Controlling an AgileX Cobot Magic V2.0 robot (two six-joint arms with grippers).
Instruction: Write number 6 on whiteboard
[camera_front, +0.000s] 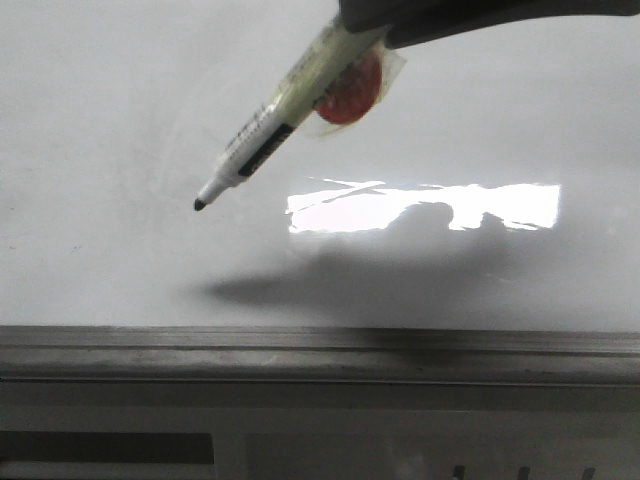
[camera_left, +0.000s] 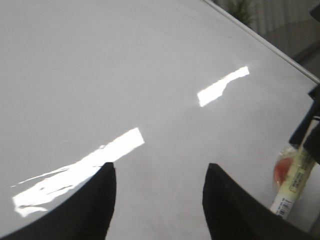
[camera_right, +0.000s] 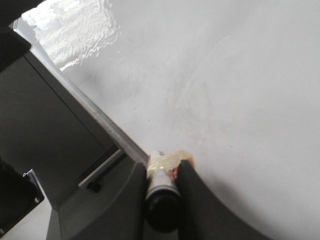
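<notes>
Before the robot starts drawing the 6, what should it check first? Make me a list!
1. Marker held firmly: ok. The right gripper is shut on it, with tape wrapped around the barrel.
2. Cap off, black tip bare: ok.
3. Tip touching the whiteboard: cannot tell. Its shadow lies apart from it, so it is probably hovering above.
4. Space to write: ok. No 6 or other stroke shows on the board near the tip.
5. Left gripper out of the way: ok. It is open and holds nothing, with the marker off to its side.
6. Ink flows: cannot tell.
</notes>
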